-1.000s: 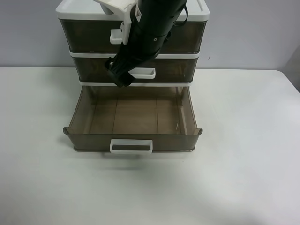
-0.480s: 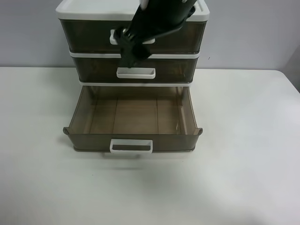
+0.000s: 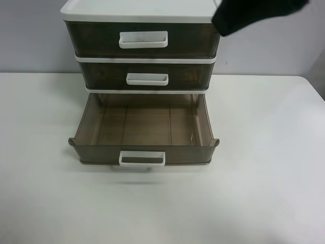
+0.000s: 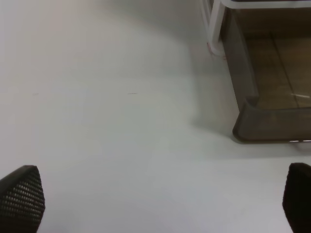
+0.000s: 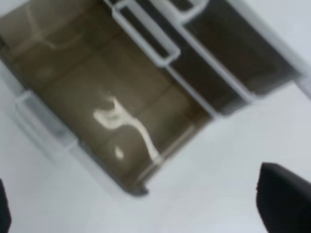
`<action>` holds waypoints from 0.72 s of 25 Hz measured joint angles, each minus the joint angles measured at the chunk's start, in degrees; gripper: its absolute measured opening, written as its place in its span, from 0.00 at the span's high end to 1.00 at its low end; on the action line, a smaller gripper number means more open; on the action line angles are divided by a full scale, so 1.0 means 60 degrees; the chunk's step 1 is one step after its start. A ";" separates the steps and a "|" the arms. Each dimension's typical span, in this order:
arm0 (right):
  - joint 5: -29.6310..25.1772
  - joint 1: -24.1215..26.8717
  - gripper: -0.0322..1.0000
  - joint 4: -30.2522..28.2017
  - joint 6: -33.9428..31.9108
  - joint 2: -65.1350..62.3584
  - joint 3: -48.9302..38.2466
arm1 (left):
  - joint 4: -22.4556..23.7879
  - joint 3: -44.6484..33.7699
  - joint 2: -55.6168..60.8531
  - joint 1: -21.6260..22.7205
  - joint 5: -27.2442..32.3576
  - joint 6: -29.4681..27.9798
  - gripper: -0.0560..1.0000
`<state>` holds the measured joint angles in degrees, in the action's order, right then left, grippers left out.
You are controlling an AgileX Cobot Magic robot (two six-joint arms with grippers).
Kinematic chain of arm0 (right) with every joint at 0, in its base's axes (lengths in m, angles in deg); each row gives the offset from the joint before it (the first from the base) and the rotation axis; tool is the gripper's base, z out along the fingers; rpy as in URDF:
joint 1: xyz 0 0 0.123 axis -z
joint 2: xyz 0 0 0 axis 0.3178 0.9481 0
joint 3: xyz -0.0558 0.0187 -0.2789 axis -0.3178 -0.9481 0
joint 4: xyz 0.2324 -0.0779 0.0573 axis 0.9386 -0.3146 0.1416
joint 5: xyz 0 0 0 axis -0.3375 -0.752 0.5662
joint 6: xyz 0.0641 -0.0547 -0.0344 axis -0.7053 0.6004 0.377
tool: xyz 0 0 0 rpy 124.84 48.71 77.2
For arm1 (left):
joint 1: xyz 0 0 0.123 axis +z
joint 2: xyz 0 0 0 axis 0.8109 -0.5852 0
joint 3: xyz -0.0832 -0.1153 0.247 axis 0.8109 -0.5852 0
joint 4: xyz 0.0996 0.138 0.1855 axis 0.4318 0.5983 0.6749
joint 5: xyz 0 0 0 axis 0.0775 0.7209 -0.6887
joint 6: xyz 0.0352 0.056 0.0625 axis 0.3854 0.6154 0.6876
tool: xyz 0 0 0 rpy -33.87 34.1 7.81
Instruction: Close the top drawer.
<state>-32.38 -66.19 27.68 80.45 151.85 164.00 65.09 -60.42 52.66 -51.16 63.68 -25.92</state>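
Observation:
The top drawer (image 3: pixel 143 39) is smoky brown with a wide, scuffed white loop handle. It sits flush in the white-framed cabinet (image 3: pixel 142 10). The middle drawer (image 3: pixel 147 79) is also shut. The bottom drawer (image 3: pixel 144 127) is pulled far out and empty. A black arm part (image 3: pixel 254 15) hangs at the exterior high view's upper right, clear of the cabinet. My right gripper (image 5: pixel 146 213) is open, above the pulled-out drawer (image 5: pixel 97 97), in a blurred view. My left gripper (image 4: pixel 158 204) is open and empty over bare table beside that drawer's corner (image 4: pixel 252 116).
The cabinet stands at the back of a white table (image 3: pixel 264 168), against a grey wall. The pulled-out bottom drawer juts toward the front, with its handle (image 3: pixel 142 158) foremost. The table's edge shows at the far right of the exterior high view.
The black arm has swung up and to the right, off the front of the top two drawers, leaving their handles uncovered. The drawers have not moved.

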 joint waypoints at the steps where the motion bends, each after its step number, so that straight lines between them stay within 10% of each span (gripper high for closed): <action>1: -0.0011 0.0000 0.01 -0.0010 0.0000 -0.0408 -0.0426 | 0.0000 0.0000 0.0000 0.0000 0.0000 0.0000 0.01; 18: 0.0189 0.0477 0.01 -0.0001 -0.1310 -0.7362 -0.7059 | 0.0000 0.0000 0.0000 0.0000 0.0000 0.0000 0.01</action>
<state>-31.24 -63.33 27.67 72.59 107.68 121.65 65.09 -60.42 52.66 -51.16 63.68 -25.92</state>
